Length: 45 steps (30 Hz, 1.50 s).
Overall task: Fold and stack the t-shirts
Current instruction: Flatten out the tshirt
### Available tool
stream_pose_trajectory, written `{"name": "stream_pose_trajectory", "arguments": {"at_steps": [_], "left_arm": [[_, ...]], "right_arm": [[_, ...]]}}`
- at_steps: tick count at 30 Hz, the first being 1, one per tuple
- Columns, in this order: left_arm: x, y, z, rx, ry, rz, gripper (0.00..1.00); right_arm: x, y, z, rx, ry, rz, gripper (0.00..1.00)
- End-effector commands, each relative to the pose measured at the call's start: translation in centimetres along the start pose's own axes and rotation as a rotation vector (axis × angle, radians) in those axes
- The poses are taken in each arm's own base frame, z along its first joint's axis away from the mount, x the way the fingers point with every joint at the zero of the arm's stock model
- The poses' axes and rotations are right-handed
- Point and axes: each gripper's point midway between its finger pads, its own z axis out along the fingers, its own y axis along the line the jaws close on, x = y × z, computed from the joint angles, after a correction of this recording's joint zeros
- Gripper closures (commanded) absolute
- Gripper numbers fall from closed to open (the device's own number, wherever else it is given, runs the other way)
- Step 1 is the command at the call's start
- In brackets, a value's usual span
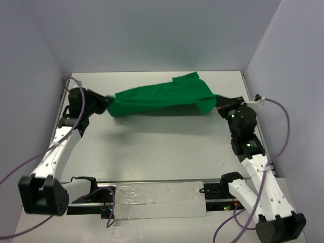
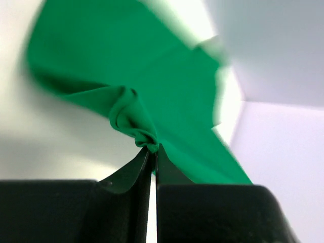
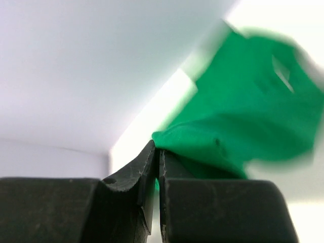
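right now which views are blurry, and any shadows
Top view: sharp, the shirt throws a soft shadow on the table. Left wrist: far shirt edges blurred, pinched fold sharp. Right wrist: shirt soft all over, glare behind.

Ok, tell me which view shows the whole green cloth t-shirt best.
Top external view: the bright green cloth t-shirt shows whole, stretched between the left pincer and the right pincer. Each wrist view shows only part of the cloth, pinched at its own pincer.

The bright green t-shirt (image 1: 162, 98) hangs stretched sideways in a bunched band, pinched at both ends.
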Motion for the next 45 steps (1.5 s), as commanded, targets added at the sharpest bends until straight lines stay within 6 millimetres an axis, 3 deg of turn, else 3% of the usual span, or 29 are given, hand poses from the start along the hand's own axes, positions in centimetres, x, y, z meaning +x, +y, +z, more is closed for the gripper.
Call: {"name": "stream_pose_trajectory", "arguments": {"at_steps": [1, 4, 7, 11, 13, 16, 19, 22, 24, 25, 31, 37, 39, 41, 45], "left_arm": [[-4.0, -11.7, -9.5, 0.321, -0.141, 0.221, 0.9], [-5.2, -15.9, -15.3, 0.409, -0.191, 0.304, 0.89], [-5.6, -18.1, -19.5, 0.479, -0.236, 0.348, 0.9], [-5.9, -20.6, -25.7, 0.583, -0.305, 0.395, 0.9], [-6.1, -21.8, -28.8, 0.633, -0.342, 0.41, 0.9], [-6.0, -22.4, -31.2, 0.67, -0.367, 0.415, 0.9], [-6.1, -22.2, -32.0, 0.666, -0.386, 0.412, 0.9], [-6.4, -21.0, -30.5, 0.609, -0.388, 0.402, 0.9], [-6.4, -19.5, -27.7, 0.532, -0.361, 0.394, 0.9], [-6.3, -18.8, -26.7, 0.509, -0.346, 0.391, 0.9], [-6.6, -10.7, -14.8, 0.175, -0.285, 0.37, 0.9], [-5.9, -4.7, -6.3, 0.022, -0.191, 0.334, 0.9], [-5.8, -3.7, -4.7, 0.015, -0.177, 0.326, 0.9], [-6.3, -2.0, -1.5, -0.02, -0.146, 0.31, 0.9], [-7.4, 1.0, 4.5, -0.105, -0.076, 0.277, 0.9]], "right_arm": [[-8.5, 7.5, -5.5, -0.159, -0.214, -0.139, 0.91], [-13.4, 12.2, -10.6, -0.279, -0.341, -0.169, 0.91], [-16.0, 14.8, -14.1, -0.353, -0.412, -0.198, 0.91], [-20.1, 18.9, -20.8, -0.494, -0.523, -0.205, 0.91], [-21.1, 20.2, -22.9, -0.538, -0.551, -0.212, 0.91], [-22.7, 21.6, -25.7, -0.586, -0.595, -0.217, 0.91], [-23.2, 22.2, -25.9, -0.583, -0.601, -0.238, 0.91], [-22.5, 22.0, -23.6, -0.538, -0.571, -0.273, 0.91], [-20.6, 20.9, -19.4, -0.478, -0.501, -0.306, 0.91], [-20.3, 20.7, -18.9, -0.471, -0.492, -0.31, 0.91], [-14.1, 15.9, -7.5, -0.299, -0.315, -0.387, 0.91], [-7.4, 9.6, 2.4, -0.133, -0.142, -0.456, 0.91], [-5.3, 7.7, 4.9, -0.096, -0.089, -0.469, 0.91], [-2.1, 5.0, 8.9, -0.041, -0.001, -0.482, 0.91], [1.5, 2.5, 14.8, 0.005, 0.085, -0.474, 0.91]]}}
